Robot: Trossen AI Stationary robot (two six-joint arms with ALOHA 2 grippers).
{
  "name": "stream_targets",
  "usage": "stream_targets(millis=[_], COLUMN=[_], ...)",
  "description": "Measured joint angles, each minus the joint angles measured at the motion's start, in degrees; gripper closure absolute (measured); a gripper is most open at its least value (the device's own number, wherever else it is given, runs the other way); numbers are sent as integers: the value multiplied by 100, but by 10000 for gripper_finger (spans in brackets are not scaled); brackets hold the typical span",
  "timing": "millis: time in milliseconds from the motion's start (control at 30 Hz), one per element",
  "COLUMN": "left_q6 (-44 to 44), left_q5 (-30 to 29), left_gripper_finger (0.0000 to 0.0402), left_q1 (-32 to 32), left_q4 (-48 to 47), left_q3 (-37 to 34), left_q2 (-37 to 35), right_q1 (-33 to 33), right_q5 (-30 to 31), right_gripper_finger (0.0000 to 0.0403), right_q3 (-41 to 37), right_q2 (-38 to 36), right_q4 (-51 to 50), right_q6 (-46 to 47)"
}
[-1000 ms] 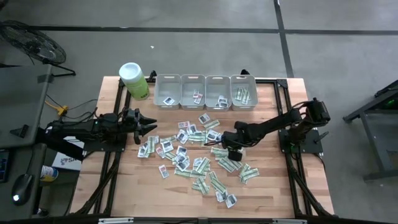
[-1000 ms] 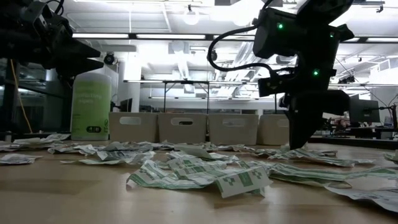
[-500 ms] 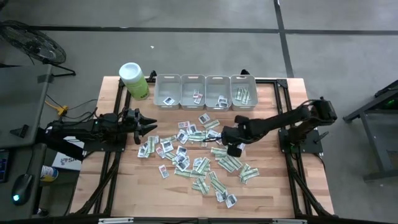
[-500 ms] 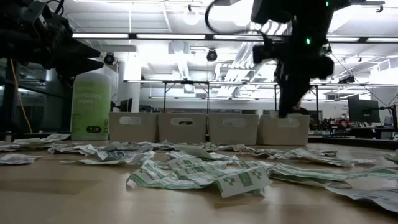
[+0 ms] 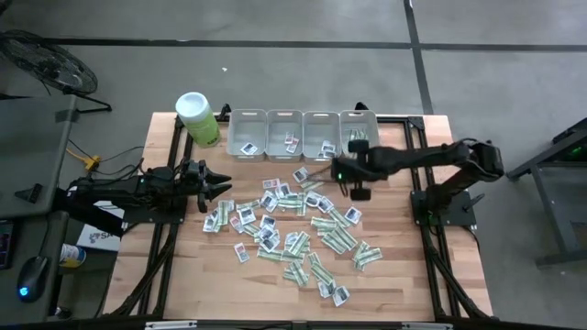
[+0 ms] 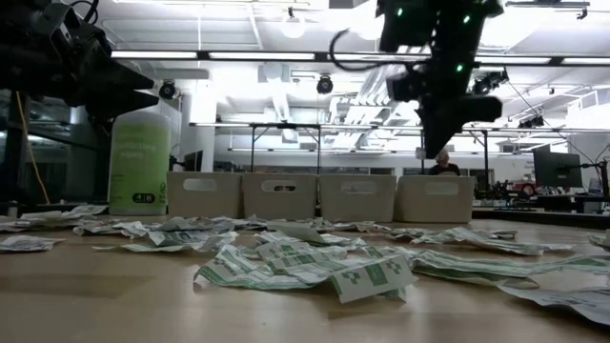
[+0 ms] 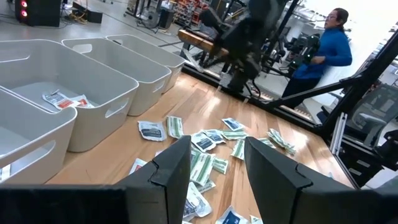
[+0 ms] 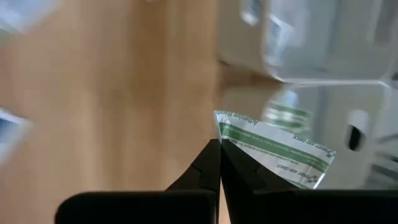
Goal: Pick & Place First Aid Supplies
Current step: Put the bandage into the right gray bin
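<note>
Many small flat first aid packets (image 5: 293, 225) lie scattered over the middle of the wooden table, white squarish ones and green-and-white strips. My right gripper (image 5: 337, 171) hangs above the table just in front of the bins, shut on one green-and-white strip packet (image 8: 273, 152). In the low view it (image 6: 440, 148) is well above the pile. My left gripper (image 5: 223, 186) waits level at the table's left side, open with nothing between its fingers (image 7: 217, 168). My right gripper pinches the green-and-white strip packet by one end (image 8: 225, 134) between its two shut fingertips. The fingers slant downward, coming from the table's right side. The rest of the packet sticks out past the fingertips, lifted clear of the table.
Four grey bins (image 5: 303, 135) stand in a row along the far edge, each with one or a few packets inside. A lime-green canister (image 5: 197, 119) with a white lid stands at the far left. A person in blue (image 7: 326, 43) is in the room beyond the table.
My right gripper has risen out of the packet pile and gone toward the far edge and the bins, rolling its wrist on the way. It has carried the green-and-white strip packet up clear of the table.
</note>
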Motion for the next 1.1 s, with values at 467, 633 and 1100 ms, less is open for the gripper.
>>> stream_targets(millis=[467, 633, 1100], left_q6=[1, 1, 2], left_q5=[0, 0, 0], left_gripper_finger=[252, 252, 252], left_q1=[-1, -1, 0], left_q4=[-2, -2, -4], left_q3=[0, 0, 0], left_q2=[0, 0, 0], right_q1=[-1919, -2186, -2456], right_q5=[-88, -734, -847], right_gripper_finger=[403, 403, 339], right_q3=[-1, -1, -3], right_q2=[0, 0, 0], right_q4=[238, 409, 527], right_q6=[-2550, -3108, -3197])
